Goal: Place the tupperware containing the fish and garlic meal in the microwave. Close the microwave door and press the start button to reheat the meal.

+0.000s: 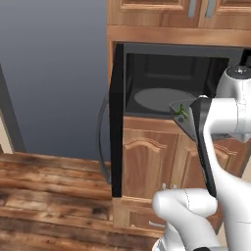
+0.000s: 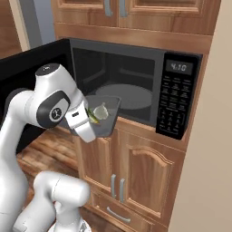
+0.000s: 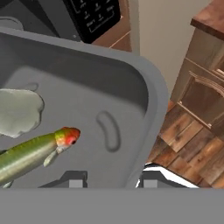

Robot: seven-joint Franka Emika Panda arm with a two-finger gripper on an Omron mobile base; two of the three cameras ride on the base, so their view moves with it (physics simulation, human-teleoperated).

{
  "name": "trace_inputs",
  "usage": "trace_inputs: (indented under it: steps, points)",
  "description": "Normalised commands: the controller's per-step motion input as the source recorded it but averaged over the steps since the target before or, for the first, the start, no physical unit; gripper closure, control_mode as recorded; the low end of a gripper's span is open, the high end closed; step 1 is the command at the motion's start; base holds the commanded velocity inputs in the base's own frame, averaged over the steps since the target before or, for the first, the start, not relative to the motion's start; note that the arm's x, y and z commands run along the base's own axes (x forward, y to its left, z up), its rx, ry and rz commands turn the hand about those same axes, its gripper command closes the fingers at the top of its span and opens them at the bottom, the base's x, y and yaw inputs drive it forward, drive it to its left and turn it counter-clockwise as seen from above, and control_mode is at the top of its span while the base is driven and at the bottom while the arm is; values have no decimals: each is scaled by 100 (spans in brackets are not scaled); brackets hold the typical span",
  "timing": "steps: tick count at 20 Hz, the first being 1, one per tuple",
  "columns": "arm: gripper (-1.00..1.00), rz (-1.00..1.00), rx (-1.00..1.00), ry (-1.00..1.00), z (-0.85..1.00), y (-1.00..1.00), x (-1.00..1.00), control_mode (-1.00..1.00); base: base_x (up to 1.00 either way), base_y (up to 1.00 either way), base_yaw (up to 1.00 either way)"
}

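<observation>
Before the open microwave point(image 2: 131, 86), the hand point(image 3: 109, 181) clamps the tupperware point(image 2: 106, 115) above wooden cabinets point(image 2: 136, 172).

A home kitchen: a black built-in microwave point(image 2: 136, 97) sits framed by brown wooden cabinets point(image 2: 136, 176) with arched doors, above a wood plank floor point(image 1: 49, 196), beside a tall grey wall point(image 1: 54, 73).

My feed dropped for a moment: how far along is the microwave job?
Done: black microwave door stands open. In hand: gripper clamps the translucent grey tupperware wall, green fish inside, just before the cavity. Left: set it on the round turntable, shut door, press start.
</observation>
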Motion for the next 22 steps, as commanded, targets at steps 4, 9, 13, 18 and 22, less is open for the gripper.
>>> trace_inputs:
  steps: [4, 9, 13, 18, 22]
  points:
    - [100, 0, 0, 0, 0, 0, 0, 100, 21, 0, 27]
    - [100, 2, 0, 0, 0, 0, 0, -100, 0, 0, 8]
    - [100, 0, 0, 0, 0, 0, 9, -100, 0, 0, 0]
    - [100, 0, 0, 0, -3, -12, 14, -100, 0, 0, 0]
    - [100, 0, 0, 0, -6, -17, 24, -100, 0, 0, 0]
